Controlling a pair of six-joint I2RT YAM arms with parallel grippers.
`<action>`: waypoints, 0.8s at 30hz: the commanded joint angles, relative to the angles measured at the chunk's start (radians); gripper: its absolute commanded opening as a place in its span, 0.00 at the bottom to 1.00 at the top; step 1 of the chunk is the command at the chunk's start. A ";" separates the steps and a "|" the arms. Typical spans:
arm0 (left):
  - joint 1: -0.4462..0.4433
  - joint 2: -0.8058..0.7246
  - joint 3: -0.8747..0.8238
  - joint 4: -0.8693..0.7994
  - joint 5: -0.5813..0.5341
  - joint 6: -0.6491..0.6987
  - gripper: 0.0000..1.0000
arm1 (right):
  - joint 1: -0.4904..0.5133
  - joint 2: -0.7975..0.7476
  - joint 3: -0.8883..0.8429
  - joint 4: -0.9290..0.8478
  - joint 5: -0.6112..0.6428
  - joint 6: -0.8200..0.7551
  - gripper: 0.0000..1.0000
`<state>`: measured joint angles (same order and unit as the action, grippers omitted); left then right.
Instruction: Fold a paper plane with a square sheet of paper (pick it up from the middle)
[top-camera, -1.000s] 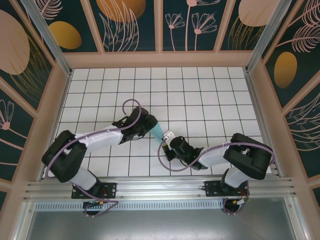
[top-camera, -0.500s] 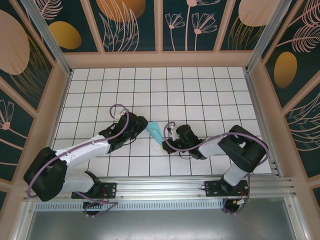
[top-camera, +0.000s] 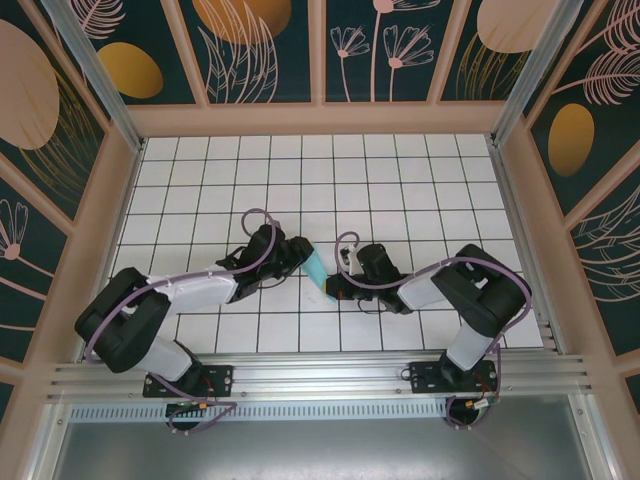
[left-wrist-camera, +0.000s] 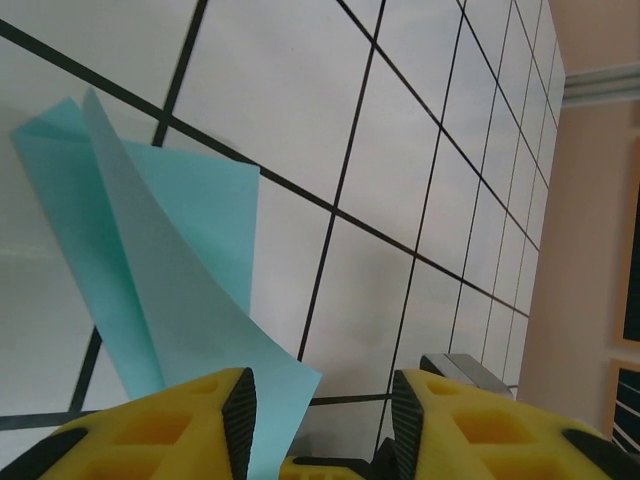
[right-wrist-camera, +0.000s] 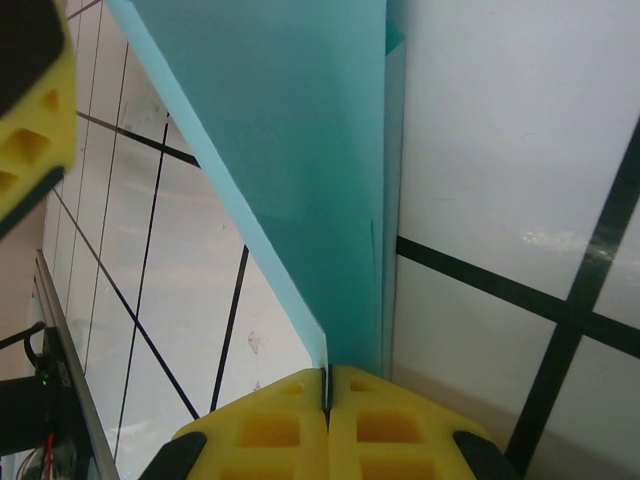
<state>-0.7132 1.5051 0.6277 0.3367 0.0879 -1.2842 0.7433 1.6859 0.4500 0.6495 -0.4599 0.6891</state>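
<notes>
The paper plane is seen near the middle of the white gridded worktop, between the two tools and slightly nearer the near edge than the far one. Its near-right end is pinched by the right tool. In the right wrist view, the yellow fingers of that tool are pressed fully together on the thin edge of the turquoise paper, which narrows toward them. The far-left end is met by the left tool. In the left wrist view, that tool's jaws are held partly apart with a clear gap, and a corner of the folded paper reaches down beside the left finger without being clamped. From above, the long axis is seen to run diagonally, from far-left to near-right. In the left wrist view, a sharp tip is pointed away from the camera, and two layers are seen fanned apart.
</notes>
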 joint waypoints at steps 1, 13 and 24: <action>-0.001 0.052 -0.004 0.124 0.074 0.000 0.44 | -0.008 0.041 0.003 -0.058 -0.008 0.038 0.00; -0.002 0.177 -0.001 0.205 0.084 0.001 0.44 | -0.009 0.037 0.017 -0.102 -0.007 0.027 0.04; -0.002 0.231 0.007 0.132 0.071 0.044 0.44 | -0.009 -0.071 0.044 -0.185 0.000 0.019 0.18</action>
<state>-0.7132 1.7000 0.6281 0.4942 0.1577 -1.2747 0.7357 1.6501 0.4858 0.5304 -0.4709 0.7132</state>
